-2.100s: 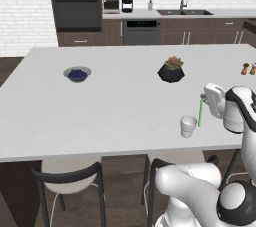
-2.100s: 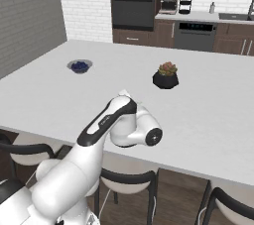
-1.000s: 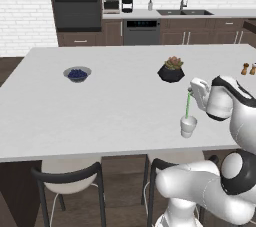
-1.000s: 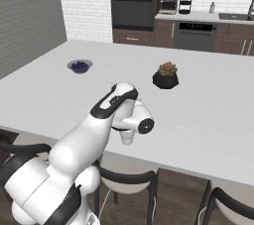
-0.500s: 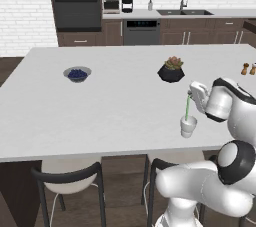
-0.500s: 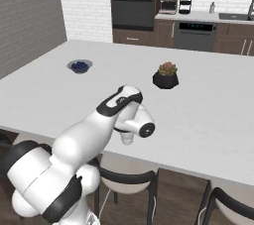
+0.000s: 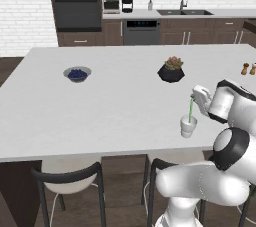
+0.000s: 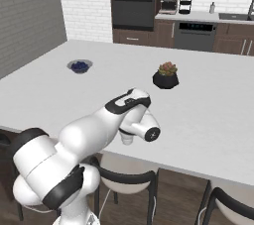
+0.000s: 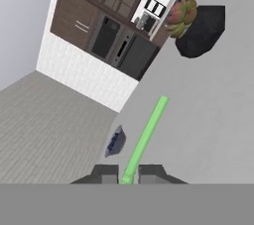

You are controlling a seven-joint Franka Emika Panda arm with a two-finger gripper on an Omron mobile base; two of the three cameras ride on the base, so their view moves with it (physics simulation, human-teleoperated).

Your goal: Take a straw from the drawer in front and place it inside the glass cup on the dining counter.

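**Over the dining counter's near edge, straw in the cup**

Over on the near right of the dining counter (image 7: pixel 100 101), from the left base view, I see the glass cup (image 7: pixel 188 126) standing close to the counter's edge with the straw (image 7: pixel 190 109) rising upright out of it. My gripper (image 7: pixel 196 97) sits at the straw's top end, wrist bent back toward my body, forearm coming in from the right.

Switch to the right base view and the story changes: my own upper arm and wrist sweep across from the lower left and cover most of the cup. Just the bottom of the cup (image 8: pixel 127 139) peeks out beneath the wrist, and the green straw is hidden from that side. What that view does give cleanly is the black plant pot (image 8: pixel 166 78) further up the counter and the grey bowl (image 8: pixel 79 66) far off to the left, both well apart from the cup.

Now the hand view, rolled hard to one side: the straw (image 9: pixel 145 138) runs as a bright green bar away from my fingertips (image 9: pixel 105 173), and both dark tips are pressed against its near end, clamped on it. Past it sit the plant pot (image 9: pixel 201 29) and the bowl (image 9: pixel 115 142).
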